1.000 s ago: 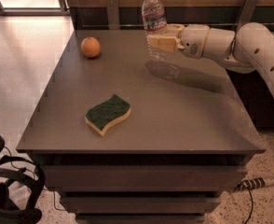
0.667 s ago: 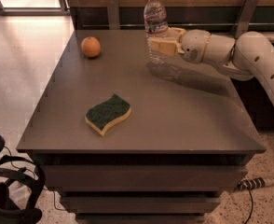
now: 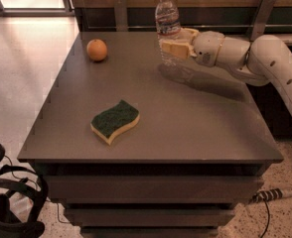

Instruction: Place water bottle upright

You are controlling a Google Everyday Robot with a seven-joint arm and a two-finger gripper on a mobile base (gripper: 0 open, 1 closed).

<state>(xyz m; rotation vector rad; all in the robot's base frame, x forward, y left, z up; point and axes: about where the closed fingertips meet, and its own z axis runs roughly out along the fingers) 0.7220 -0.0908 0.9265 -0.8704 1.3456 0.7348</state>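
Water bottle (image 3: 167, 20) is held upright over the far side of the table (image 3: 185, 128), pinched around its lower body by the end effector (image 3: 175, 48). Whether its base rests there cannot be told. It should be lowered straight down, and the grip eased off evenly, so tipping is avoided.

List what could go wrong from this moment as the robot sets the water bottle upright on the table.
1. The gripper grips the water bottle around its middle. Whether the base rests flat on the table cannot be told, so opening now might let the tall, narrow bottle drop and topple.
2. The clear bottle looks light, so a finger brushing it on the way out could knock it over.
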